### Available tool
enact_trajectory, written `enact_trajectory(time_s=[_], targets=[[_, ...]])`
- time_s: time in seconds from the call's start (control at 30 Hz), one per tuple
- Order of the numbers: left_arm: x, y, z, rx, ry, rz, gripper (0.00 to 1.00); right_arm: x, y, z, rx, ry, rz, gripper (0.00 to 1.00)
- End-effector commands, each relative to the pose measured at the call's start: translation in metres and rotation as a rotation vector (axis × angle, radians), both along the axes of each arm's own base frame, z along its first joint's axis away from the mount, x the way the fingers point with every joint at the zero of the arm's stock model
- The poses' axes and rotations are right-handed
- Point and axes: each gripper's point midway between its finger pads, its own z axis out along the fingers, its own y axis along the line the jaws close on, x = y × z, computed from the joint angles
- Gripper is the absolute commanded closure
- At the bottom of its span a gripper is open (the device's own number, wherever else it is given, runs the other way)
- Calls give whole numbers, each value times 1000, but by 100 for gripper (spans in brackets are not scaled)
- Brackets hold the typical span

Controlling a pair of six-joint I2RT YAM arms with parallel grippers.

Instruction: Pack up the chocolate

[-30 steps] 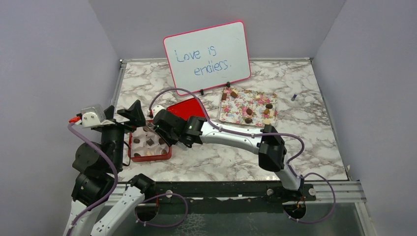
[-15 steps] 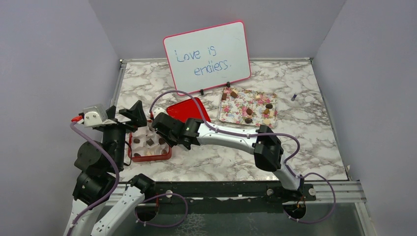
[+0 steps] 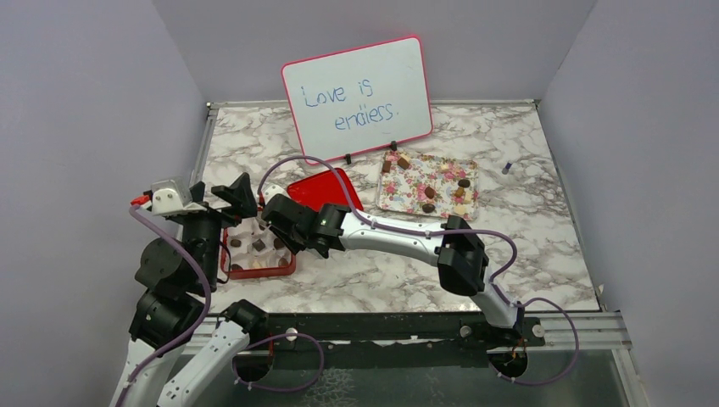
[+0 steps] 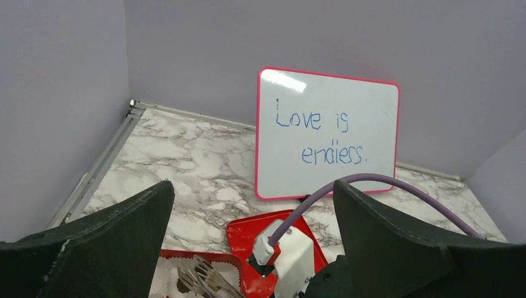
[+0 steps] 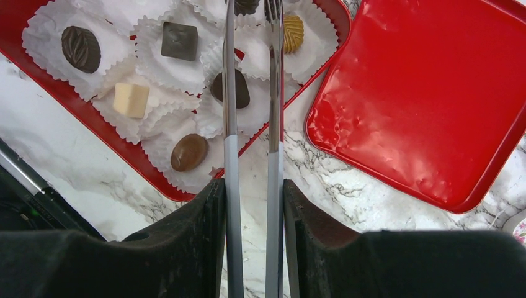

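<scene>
My right gripper (image 5: 251, 205) pinches slim silver metal tongs (image 5: 230, 93) above the brown and cream chocolate pieces (image 5: 180, 41) sitting in white paper cups (image 5: 151, 69) inside the glossy red box (image 5: 93, 119), while my left gripper (image 4: 252, 186) gapes wide.

Pink-framed rectangular whiteboard (image 3: 358, 97) stood propped at the back of the marble-patterned table (image 3: 543, 246). Blue handwritten marker on it, two lines: "Love is" on top, "endless." under it. That lower word was scrawled, its middle letters hard to make out in both the top and left wrist views.
</scene>
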Motion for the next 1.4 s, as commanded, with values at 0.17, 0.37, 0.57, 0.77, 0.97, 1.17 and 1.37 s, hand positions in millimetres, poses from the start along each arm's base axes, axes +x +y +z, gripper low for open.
enact_trajectory(time_s=[0.17,0.37,0.57,0.77,0.97,1.17,1.37], targets=[[11,-15,-16,45,44,-48,1,-4,13,48,126,-32,34,61],[16,-19,-25,65,64,-55,1,-15,5,72,201,-17,64,61],[22,-27,-31,71,81,-84,1,-18,-19,84,223,-34,30,62],[26,-42,-44,51,98,-143,1,-8,-66,83,142,-96,-82,62],[39,-64,-80,125,181,-224,1,3,-127,83,65,-92,-238,62],[55,-93,-111,189,257,-337,1,9,-186,88,7,-123,-374,61],[63,-113,-145,232,382,-420,1,16,-252,66,-63,-39,-563,61]])
